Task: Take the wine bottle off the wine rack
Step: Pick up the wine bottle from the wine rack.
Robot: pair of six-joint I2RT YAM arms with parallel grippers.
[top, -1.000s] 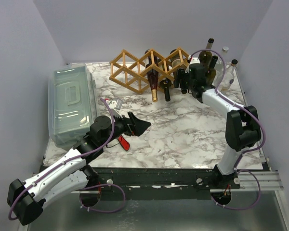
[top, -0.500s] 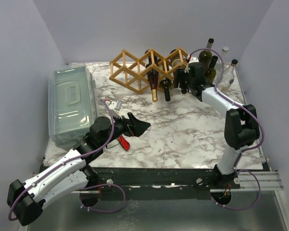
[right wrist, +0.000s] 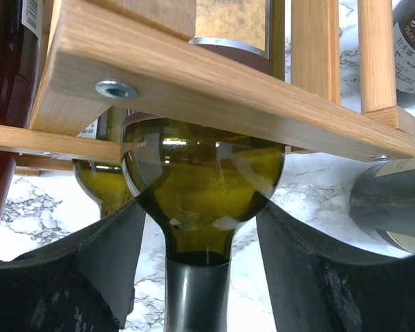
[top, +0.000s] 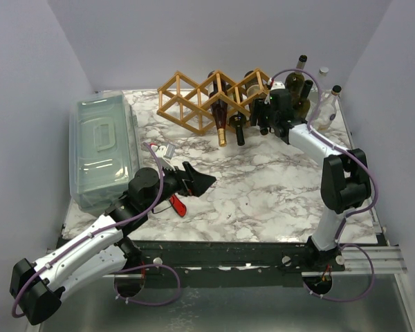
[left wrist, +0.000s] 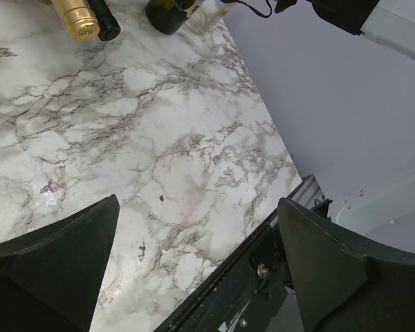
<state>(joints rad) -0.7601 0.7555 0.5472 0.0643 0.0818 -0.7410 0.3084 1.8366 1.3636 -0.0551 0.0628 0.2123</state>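
Top view: my right tool (top: 261, 114) is at the right end of the wine rack (top: 194, 104), on the far side of the bench (top: 263, 187). My left tool (top: 199, 182) sits well apart over mid-bench, so the right arm is nearer. Left wrist view: left tool spread wide, holding nothing. Right wrist view: the wine bottle (right wrist: 204, 180) lies in a rack cell, neck pointing straight at me, body running back under the slats. My fingers (right wrist: 97, 270) flank the neck, released, with gaps on both sides. Judgement: withdrawal must follow that axis.
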